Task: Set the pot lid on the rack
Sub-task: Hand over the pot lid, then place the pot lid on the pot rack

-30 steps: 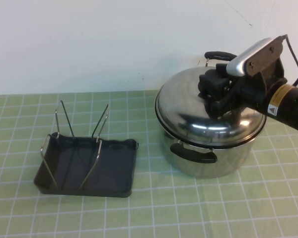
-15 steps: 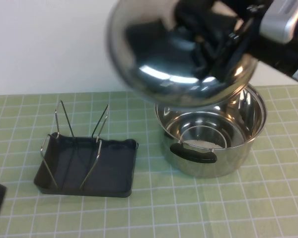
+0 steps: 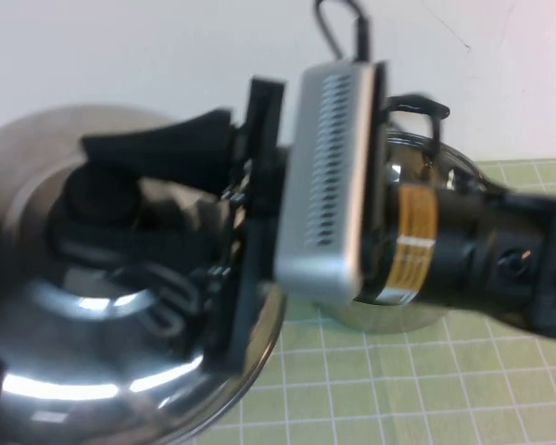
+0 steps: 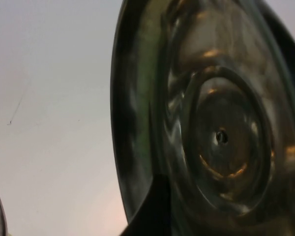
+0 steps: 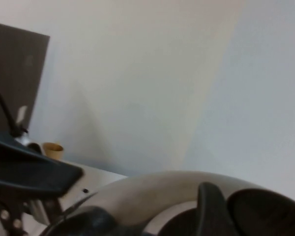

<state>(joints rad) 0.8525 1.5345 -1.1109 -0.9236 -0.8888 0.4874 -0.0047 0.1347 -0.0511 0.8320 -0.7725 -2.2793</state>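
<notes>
The pot lid is in the air at the left, tilted and close to the high camera. My right gripper is shut on its black knob, with the arm reaching in from the right. The right wrist view shows the knob, one finger and the lid's dome. The right part of the left wrist view is filled by the lid's underside. My left gripper sits close below the lid, and only a dark part of it shows by the rim. The rack is hidden behind the lid.
The open steel pot stands behind the right arm at the right, with one black handle showing above it. The green checked mat covers the table. A white wall is at the back.
The right gripper has lifted the lid off the pot and carried it up and to the left, toward the camera. The lid now covers the rack from view.
</notes>
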